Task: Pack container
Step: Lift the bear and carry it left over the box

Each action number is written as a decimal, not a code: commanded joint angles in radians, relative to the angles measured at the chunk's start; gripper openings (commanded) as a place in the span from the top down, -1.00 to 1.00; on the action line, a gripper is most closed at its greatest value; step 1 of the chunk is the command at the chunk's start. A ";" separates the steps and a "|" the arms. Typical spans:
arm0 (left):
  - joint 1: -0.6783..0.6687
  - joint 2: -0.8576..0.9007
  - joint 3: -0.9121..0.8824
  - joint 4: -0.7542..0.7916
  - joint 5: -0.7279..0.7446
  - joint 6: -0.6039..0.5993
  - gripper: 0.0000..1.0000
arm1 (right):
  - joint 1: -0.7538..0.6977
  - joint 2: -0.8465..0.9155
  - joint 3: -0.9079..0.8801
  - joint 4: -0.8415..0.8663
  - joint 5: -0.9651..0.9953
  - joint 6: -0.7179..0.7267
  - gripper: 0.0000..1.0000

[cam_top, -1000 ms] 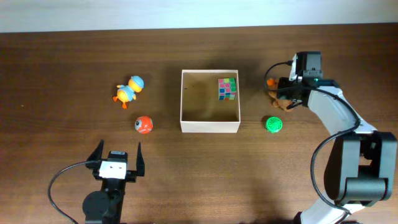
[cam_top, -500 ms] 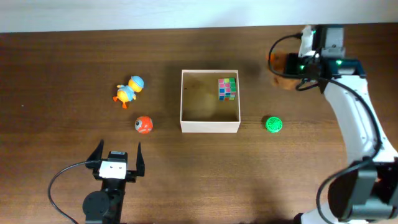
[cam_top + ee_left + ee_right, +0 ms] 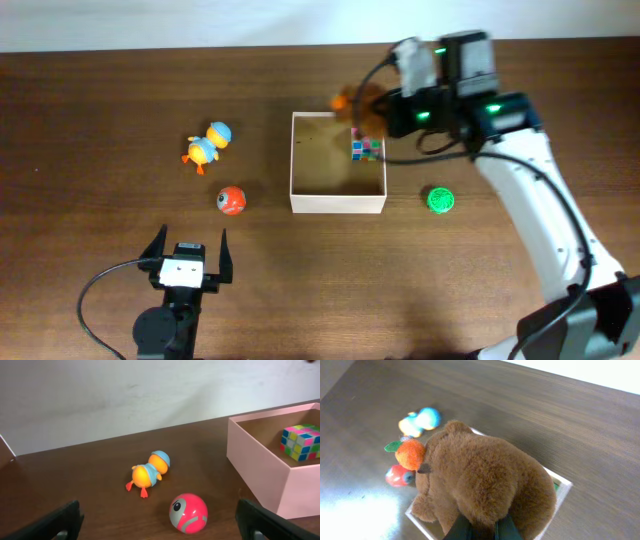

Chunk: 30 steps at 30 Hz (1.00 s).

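The container (image 3: 337, 203) is a square cream-walled box with a tan floor at the table's middle; it also shows in the left wrist view (image 3: 260, 472) and under the toy in the right wrist view (image 3: 561, 485). A multicoloured cube (image 3: 366, 149) (image 3: 301, 442) lies in its back right corner. My right gripper (image 3: 385, 112) (image 3: 482, 530) is shut on a brown plush bear (image 3: 362, 103) (image 3: 485, 485) holding an orange fruit, raised over the container's back right edge. My left gripper (image 3: 187, 252) (image 3: 160, 522) is open and empty near the front edge.
An orange and blue duck toy (image 3: 207, 145) (image 3: 148, 471) (image 3: 420, 420) lies left of the container. A red ball with a face (image 3: 231, 200) (image 3: 188, 512) (image 3: 397, 476) sits in front of it. A green ball (image 3: 440, 200) lies right of the container.
My right arm has lifted the plush bear off the table at the right and carried it left, to above the container's back right edge. The left arm has not moved.
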 commanded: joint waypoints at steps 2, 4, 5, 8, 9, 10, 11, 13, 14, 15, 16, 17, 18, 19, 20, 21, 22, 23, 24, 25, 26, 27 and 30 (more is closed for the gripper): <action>-0.003 -0.009 -0.006 -0.001 -0.011 0.012 -0.99 | 0.084 0.033 0.019 0.042 0.118 -0.029 0.93; -0.003 -0.009 -0.006 -0.001 -0.011 0.012 -0.98 | 0.112 0.063 0.019 0.057 0.156 -0.058 0.92; -0.003 -0.009 -0.006 -0.001 -0.011 0.012 -0.99 | 0.122 0.080 0.019 0.067 0.172 -0.064 0.92; -0.003 -0.009 -0.006 -0.001 -0.011 0.012 -0.99 | 0.136 0.135 0.019 0.096 0.206 -0.067 0.92; -0.003 -0.009 -0.006 -0.001 -0.011 0.012 -0.99 | 0.137 0.154 0.019 0.106 0.210 -0.067 0.93; -0.003 -0.009 -0.006 -0.001 -0.011 0.012 -0.99 | 0.137 0.167 0.019 0.114 0.211 -0.067 0.92; -0.003 -0.009 -0.006 -0.001 -0.011 0.012 -0.99 | 0.137 0.188 0.019 0.124 0.211 -0.067 0.92; -0.003 -0.009 -0.006 -0.001 -0.011 0.012 -0.98 | 0.137 0.216 0.019 0.134 0.210 -0.067 0.92; -0.003 -0.009 -0.006 -0.001 -0.011 0.012 -0.99 | 0.137 0.232 0.019 0.135 0.209 -0.066 0.92; -0.003 -0.009 -0.006 -0.001 -0.011 0.012 -0.99 | 0.140 0.241 0.019 0.135 0.208 -0.066 0.92; -0.003 -0.009 -0.006 -0.001 -0.011 0.012 -0.98 | 0.142 0.247 0.019 0.135 0.205 -0.066 0.93; -0.003 -0.009 -0.006 -0.001 -0.011 0.012 -0.98 | 0.142 0.251 0.019 0.134 0.203 -0.066 0.92; -0.003 -0.009 -0.006 -0.001 -0.011 0.012 -0.99 | 0.145 0.256 0.019 0.135 0.202 -0.066 0.92; -0.003 -0.009 -0.006 -0.001 -0.011 0.012 -0.98 | 0.147 0.257 0.019 0.135 0.203 -0.067 0.93; -0.003 -0.009 -0.006 -0.001 -0.011 0.012 -0.99 | 0.148 0.261 0.019 0.135 0.203 -0.067 0.92; -0.003 -0.009 -0.006 -0.001 -0.011 0.012 -0.98 | 0.149 0.261 0.019 0.135 0.203 -0.067 0.92; -0.003 -0.009 -0.006 -0.001 -0.011 0.012 -0.99 | 0.149 0.261 0.019 0.135 0.203 -0.067 0.92; -0.003 -0.009 -0.006 -0.001 -0.011 0.012 -0.99 | 0.149 0.261 0.019 0.135 0.203 -0.067 0.92; -0.003 -0.009 -0.006 -0.001 -0.011 0.012 -0.99 | 0.149 0.262 0.019 0.135 0.203 -0.067 0.92; -0.003 -0.009 -0.006 -0.001 -0.011 0.012 -0.98 | 0.149 0.262 0.019 0.135 0.203 -0.067 0.92; -0.003 -0.009 -0.006 -0.001 -0.011 0.012 -0.98 | 0.149 0.262 0.019 0.136 0.203 -0.067 0.92; -0.003 -0.009 -0.006 -0.001 -0.011 0.012 -0.99 | 0.149 0.264 0.019 0.138 0.203 -0.067 0.93; -0.003 -0.009 -0.006 -0.001 -0.011 0.012 -0.98 | 0.149 0.276 0.019 0.143 0.203 -0.066 0.81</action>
